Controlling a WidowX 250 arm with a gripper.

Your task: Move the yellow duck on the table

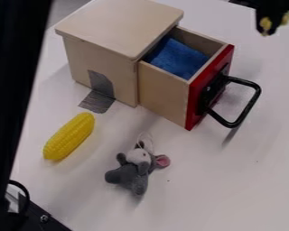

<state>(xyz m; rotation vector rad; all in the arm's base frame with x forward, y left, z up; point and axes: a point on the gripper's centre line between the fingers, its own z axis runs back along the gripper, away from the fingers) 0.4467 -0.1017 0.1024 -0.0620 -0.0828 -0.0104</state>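
Along the left edge, a thick black bar runs from top to bottom, leaning slightly. At its lower end are a black cable and a dark base piece with a screw. Next comes a yellow toy corn cob, lying at a slant on the white tabletop, its upper end pointing toward the right. Above it stands a pale wooden box with a flat lid. Grey tape runs down the side of the box and onto the tabletop. Below the box, to the right of the cob and apart from it, lies a grey plush mouse with a pale face, a pink inner ear turned to the right and a thin loop of string at its top. The box's drawer is pulled out toward the lower right, with blue cloth inside, a red front and a black handle. At the top right hangs the end effector, partly cut off by the edge; I cannot tell whether it is wide, narrow or holding something. Small yellow patches show at its lower end, but whether they belong to the yellow duck, I cannot tell.
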